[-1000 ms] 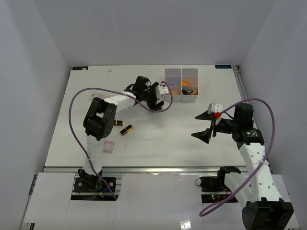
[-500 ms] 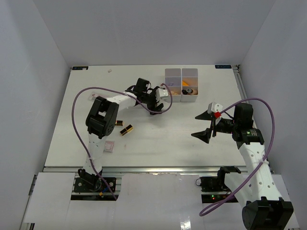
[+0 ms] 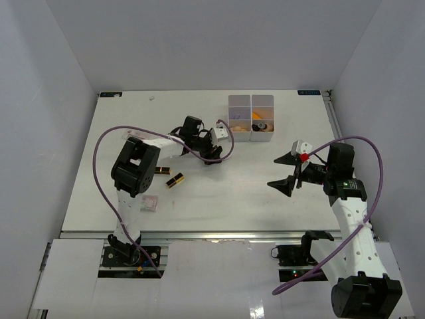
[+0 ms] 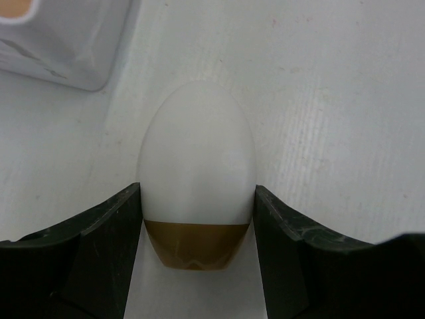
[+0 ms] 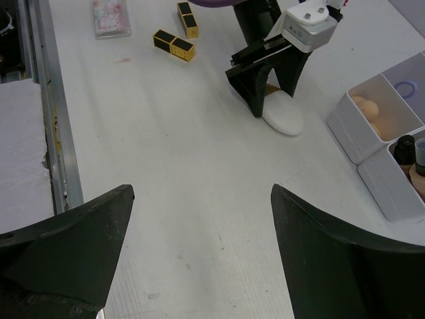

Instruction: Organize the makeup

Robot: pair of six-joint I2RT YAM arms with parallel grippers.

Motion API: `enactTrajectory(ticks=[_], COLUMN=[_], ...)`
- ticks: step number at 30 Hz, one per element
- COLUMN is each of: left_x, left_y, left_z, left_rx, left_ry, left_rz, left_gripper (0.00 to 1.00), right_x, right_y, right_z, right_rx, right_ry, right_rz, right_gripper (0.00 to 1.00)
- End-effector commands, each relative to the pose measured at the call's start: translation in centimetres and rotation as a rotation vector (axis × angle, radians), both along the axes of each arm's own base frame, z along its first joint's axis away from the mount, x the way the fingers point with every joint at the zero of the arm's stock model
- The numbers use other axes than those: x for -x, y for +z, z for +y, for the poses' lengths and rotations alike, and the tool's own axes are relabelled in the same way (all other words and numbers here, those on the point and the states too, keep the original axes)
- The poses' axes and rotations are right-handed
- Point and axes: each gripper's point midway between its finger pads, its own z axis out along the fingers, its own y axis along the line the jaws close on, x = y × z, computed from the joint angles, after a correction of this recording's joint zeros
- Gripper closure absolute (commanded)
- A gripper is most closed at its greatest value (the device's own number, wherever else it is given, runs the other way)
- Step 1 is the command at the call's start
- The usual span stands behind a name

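Left gripper point(image 4: 197, 196) reaches low, pinching the white egg-shaped piece point(image 4: 197, 153) on the table point(image 4: 332, 100); right gripper point(image 5: 202, 193) hovers, spread wide.

Left gripper point(image 4: 197, 193): black fingers point(image 4: 106, 246) press against both flanks of a smooth white egg-shaped piece with a brown-gold tip point(image 4: 197, 159). The tip lies back between the fingers and the rounded end projects past the fingertips. The piece rests on the white table surface point(image 4: 332, 100). The corner of a white plastic box point(image 4: 73, 46) lies beyond one fingertip, apart from the piece.

No legible text or labels
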Motion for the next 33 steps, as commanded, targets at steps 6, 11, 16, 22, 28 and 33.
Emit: enactTrajectory(ticks=[6,11,16,22,28,33], left_x=[6.6,10.6,14.6,17.1,17.2,16.5], left_y=[6.6,11.2,16.0,18.7,18.8,19.4], left_z=[-0.3,-1.8,-3.7,-4.3,-6.4,-7.4], left_rx=[0.142,0.258,0.418,0.604,0.604,0.593], left_ry=[0.036,0.042,0.099,0.168,0.186,0.191], left_rz=[0.065,0.027,-0.025,-0.061,-0.109,-0.165], left_gripper=[0.95,1.0,1.0,1.0,1.0,1.0], right_x=[-1.2,-2.7,-4.5,-7.2,-7.8,-7.6], right_y=[-1.2,-0.7,3.0,3.1,0.9,-0.4], right_z=[-0.2,0.3,1.6,4.0,5.4,5.5], right_rx=[-0.06,-0.152,-0.272,-0.251,-0.185,-0.165], right_ry=[-0.055,-0.068,0.004,-0.029,-0.154,-0.212], right_rz=[0.106,0.34,0.602,0.77,0.832,0.865], right_gripper=[0.1,0.08,0.1,0.1,0.1,0.08])
